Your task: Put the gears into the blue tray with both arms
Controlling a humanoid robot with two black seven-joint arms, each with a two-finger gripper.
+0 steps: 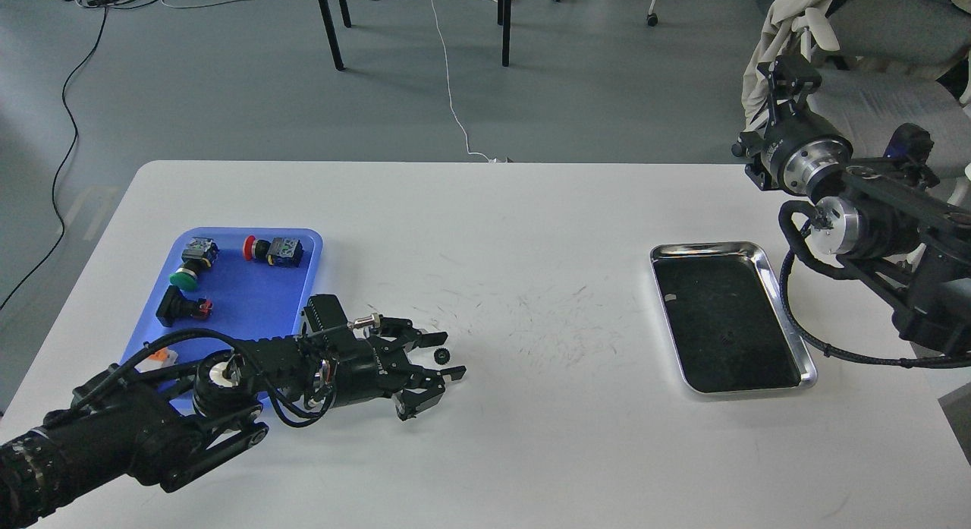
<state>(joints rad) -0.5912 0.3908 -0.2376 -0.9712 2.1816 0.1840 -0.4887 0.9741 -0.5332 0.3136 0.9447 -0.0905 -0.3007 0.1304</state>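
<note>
A single small black gear [441,355] lies on the white table, right of the blue tray [235,301]. My left gripper [449,354] is low over the table with its two fingers spread open, and the gear sits between the fingertips, untouched as far as I can see. The blue tray holds coloured-cap push-button switches [273,250] and no gear that I can see. My right arm is raised at the far right; its gripper [790,67] points away almost level over the table's edge, seen end-on, so its fingers cannot be told apart.
A shiny steel tray [789,332] with a dark inside lies at the right of the table. An orange part [157,355] peeks out by my left arm on the blue tray. Chair legs, cables and an office chair stand beyond the table.
</note>
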